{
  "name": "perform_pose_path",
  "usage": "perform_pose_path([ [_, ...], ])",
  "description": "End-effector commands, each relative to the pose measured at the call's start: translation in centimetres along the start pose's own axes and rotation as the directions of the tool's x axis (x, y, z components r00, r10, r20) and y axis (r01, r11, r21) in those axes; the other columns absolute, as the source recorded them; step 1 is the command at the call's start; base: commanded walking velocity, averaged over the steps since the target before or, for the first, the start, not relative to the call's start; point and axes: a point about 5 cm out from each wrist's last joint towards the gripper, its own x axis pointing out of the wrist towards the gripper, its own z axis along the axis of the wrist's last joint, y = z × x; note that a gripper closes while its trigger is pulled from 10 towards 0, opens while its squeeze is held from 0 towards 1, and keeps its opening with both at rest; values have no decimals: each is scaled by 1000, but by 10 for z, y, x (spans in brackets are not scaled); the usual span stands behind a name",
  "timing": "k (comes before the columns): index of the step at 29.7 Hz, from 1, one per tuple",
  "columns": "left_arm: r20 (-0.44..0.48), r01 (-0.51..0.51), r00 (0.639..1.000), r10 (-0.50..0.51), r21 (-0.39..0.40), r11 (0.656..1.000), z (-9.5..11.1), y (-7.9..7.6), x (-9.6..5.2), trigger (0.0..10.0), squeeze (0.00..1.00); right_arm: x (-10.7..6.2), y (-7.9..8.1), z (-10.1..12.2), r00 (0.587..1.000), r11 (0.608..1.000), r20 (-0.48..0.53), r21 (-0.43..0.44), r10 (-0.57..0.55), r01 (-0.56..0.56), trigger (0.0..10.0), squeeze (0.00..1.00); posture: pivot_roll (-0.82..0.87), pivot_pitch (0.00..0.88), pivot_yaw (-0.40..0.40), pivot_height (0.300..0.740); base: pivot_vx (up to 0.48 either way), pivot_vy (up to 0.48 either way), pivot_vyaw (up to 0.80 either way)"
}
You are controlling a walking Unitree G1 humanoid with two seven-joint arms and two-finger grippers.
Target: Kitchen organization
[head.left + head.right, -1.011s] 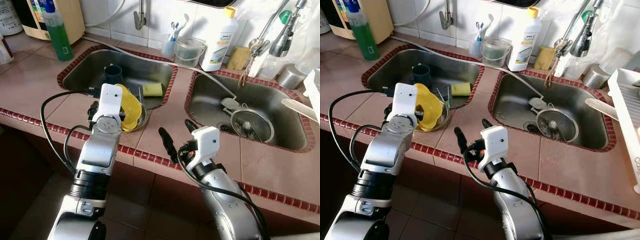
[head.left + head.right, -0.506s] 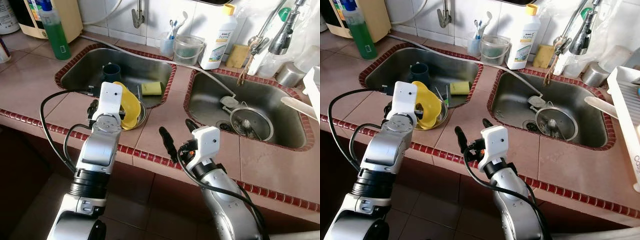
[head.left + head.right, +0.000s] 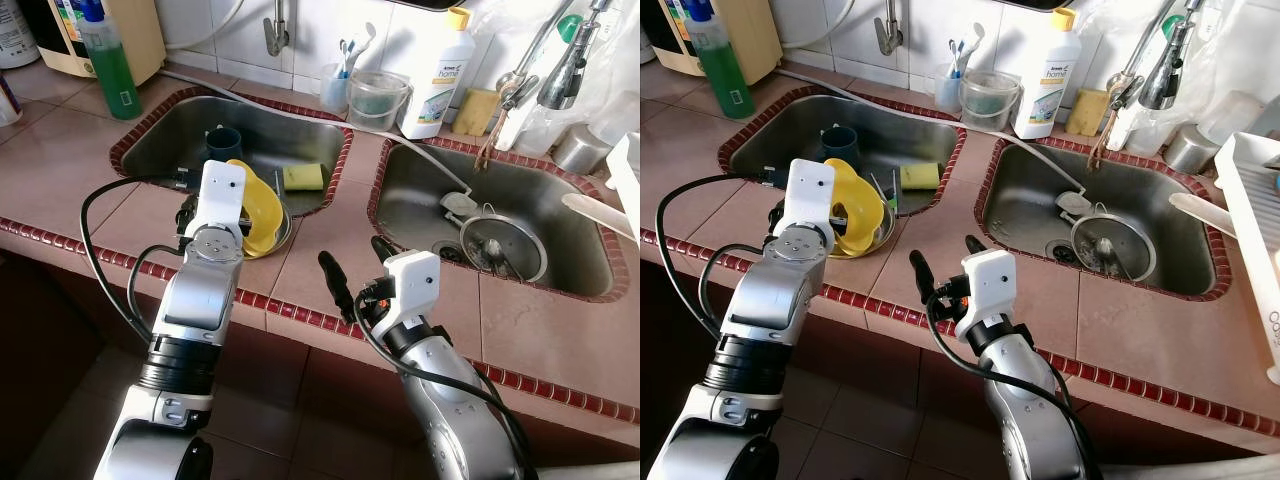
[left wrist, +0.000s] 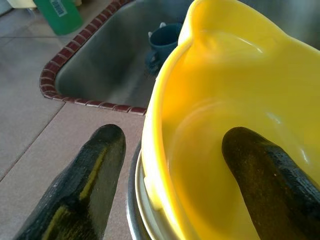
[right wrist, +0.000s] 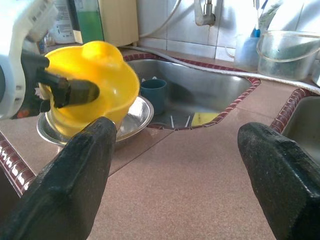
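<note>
A yellow plastic bowl [image 3: 259, 204] stands tilted on edge inside a shallow steel bowl [image 3: 285, 233] on the tiled counter, at the front rim of the left sink [image 3: 170, 140]. My left gripper [image 4: 175, 135] is open around the yellow bowl's rim, one finger inside and the other finger [image 5: 75, 91] clear of its outer wall. My right gripper [image 3: 350, 252] hovers open over the counter's front edge between the two sinks, holding nothing. Inside the left sink sit a dark blue cup [image 3: 224, 145] and a yellow sponge [image 3: 303, 177].
A green soap bottle [image 3: 112, 65] stands at the back left. A white detergent bottle [image 3: 440, 75] and a clear tub [image 3: 378, 100] stand behind the sinks. The right sink holds a metal strainer [image 3: 505, 247]. A white dish rack [image 3: 1250, 230] is at the far right.
The camera has shifted slightly. The left gripper is open around the yellow bowl's rim, not gripping it, and the right gripper stays open in place.
</note>
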Motion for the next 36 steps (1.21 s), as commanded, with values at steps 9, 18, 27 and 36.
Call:
perform_pose_path([
  [9, 147, 119, 984, -100, -123, 985, 27, -4, -8, 10000, 0, 3, 0, 5, 1000, 1000, 22, -9, 14, -14, 10000, 0, -141, 94, -82, 740, 0, 0, 0],
  [18, 167, 194, 971, -173, -118, 974, 21, -9, -10, 10000, 922, 4, 0, 6, 1000, 1000, 26, -15, 17, -17, 10000, 0, -146, 95, -86, 740, 0, 0, 0],
  [27, 160, 199, 970, -184, -83, 976, 17, -10, -9, 10000, 1000, 4, 0, 7, 1000, 1000, 28, -9, 9, -9, 10000, 0, -147, 102, -81, 740, 0, 0, 0],
  [36, 102, 159, 983, -155, -40, 986, 16, -9, -7, 10000, 0, 5, 0, 7, 1000, 1000, 29, -6, 8, -7, 10000, 0, -144, 103, -81, 740, 0, 0, 0],
])
